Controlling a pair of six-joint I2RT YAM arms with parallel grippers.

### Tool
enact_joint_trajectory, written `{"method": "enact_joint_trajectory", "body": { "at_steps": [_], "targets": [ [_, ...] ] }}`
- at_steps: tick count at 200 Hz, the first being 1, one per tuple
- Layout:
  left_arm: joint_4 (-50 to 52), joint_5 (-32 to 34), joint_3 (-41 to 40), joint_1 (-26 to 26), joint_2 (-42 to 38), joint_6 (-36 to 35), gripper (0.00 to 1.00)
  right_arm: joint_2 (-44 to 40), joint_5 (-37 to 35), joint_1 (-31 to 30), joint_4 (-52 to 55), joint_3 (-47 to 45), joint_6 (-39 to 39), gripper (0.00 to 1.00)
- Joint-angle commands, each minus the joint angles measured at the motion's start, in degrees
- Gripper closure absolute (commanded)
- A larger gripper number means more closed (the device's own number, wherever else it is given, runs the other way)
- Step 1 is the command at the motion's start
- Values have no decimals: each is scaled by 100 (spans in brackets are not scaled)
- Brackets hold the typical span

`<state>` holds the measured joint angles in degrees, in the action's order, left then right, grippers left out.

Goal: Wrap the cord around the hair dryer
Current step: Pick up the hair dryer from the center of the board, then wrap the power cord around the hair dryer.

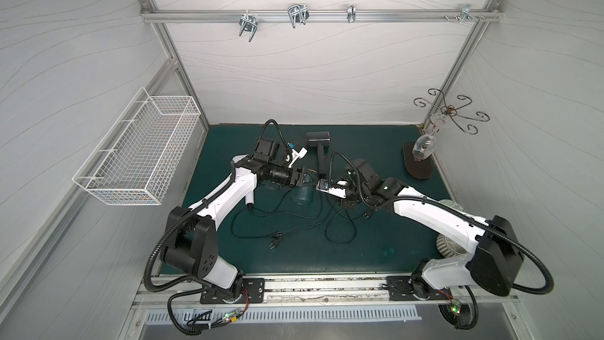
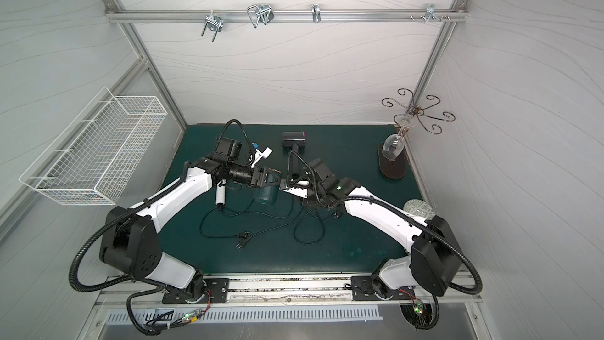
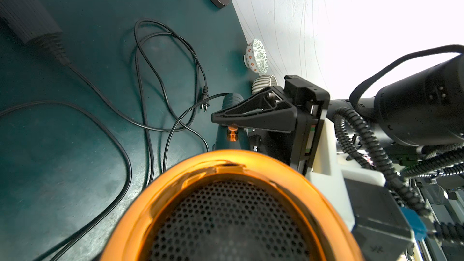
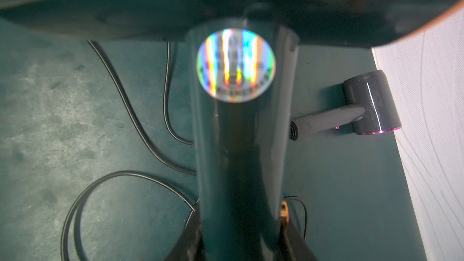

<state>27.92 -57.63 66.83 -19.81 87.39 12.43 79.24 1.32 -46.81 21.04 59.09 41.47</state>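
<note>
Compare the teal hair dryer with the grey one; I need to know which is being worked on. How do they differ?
The teal hair dryer has an orange rim; the grey hair dryer has a pink one. The teal one's handle is clamped in the right gripper; the grey one lies untouched on the mat. Both have a short barrel on a straight handle.

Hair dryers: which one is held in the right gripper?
The dark green hair dryer with the orange rim; the right gripper clamps its handle. The grey hair dryer lies ungripped.
</note>
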Motion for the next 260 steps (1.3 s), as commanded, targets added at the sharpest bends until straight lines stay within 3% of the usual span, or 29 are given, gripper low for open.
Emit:
{"method": "enact_joint_trajectory", "body": {
  "at_steps": [1, 11, 24, 54, 98, 154, 173, 196, 260],
  "targets": [
    [257, 137, 402, -93, 48, -192, 90, -18, 29, 59, -542, 445, -431, 64],
    [313, 269, 509, -92, -20, -177, 98, -73, 34, 267, -449, 551, -794, 45],
    [408, 586, 685, -80, -151, -166, 100, -240, 231, 680, -364, 629, -1331, 31],
    [279, 1081, 1064, 70, -508, 138, 100, -719, 835, 1750, -149, 562, -2203, 18],
    [304, 1657, 1823, 368, -836, 314, 100, -1304, 1349, 2736, -55, 8, -3072, 17],
    [502, 1403, 2835, 575, -648, 153, 100, -1380, 1771, 2715, -298, -875, -3154, 19],
    [607, 1281, 3052, 585, -575, 0, 100, -1390, 1838, 2455, -624, -1167, -2670, 19],
    [963, 1318, 3258, 592, -531, -325, 100, -1190, 1401, 2067, -1039, -1449, -1977, 19],
    [736, 1261, 3810, 672, -579, -140, 100, 303, 999, 2231, -1350, -802, -1124, 22]
  ]
}}
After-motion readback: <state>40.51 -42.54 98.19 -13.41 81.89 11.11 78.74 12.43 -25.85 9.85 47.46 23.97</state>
